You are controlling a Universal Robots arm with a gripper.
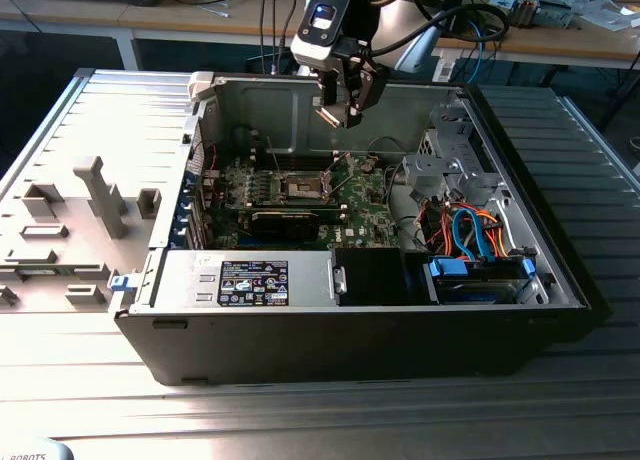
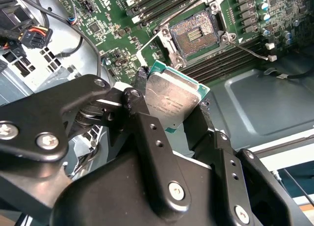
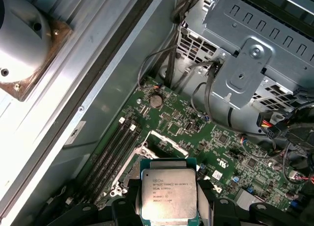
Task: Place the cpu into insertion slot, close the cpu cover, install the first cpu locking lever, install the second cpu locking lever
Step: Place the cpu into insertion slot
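My gripper (image 1: pixel 341 113) hangs over the open computer case, shut on the cpu (image 2: pixel 171 100), a flat square chip with a silver-grey top and green edge. Its black fingers (image 2: pixel 139 96) press on two opposite edges of the chip. In the first wrist view the cpu (image 3: pixel 168 194) sits between the fingers, above the board. The insertion slot (image 2: pixel 196 33) lies bare on the green motherboard (image 1: pixel 360 205), below and apart from the chip. The cpu cover (image 2: pixel 153 48) stands swung up at one side of the slot. A thin wire lever (image 2: pixel 251 50) sticks out from the socket.
The grey case wall (image 1: pixel 260 110) rises behind the board. A drive cage (image 3: pixel 255 64) and bundles of cables (image 1: pixel 470 230) crowd the exterior view's right. A long black card (image 1: pixel 285 220) and memory slots (image 3: pixel 115 147) flank the socket. Grey fixtures (image 1: pixel 100 195) stand outside the case on the left.
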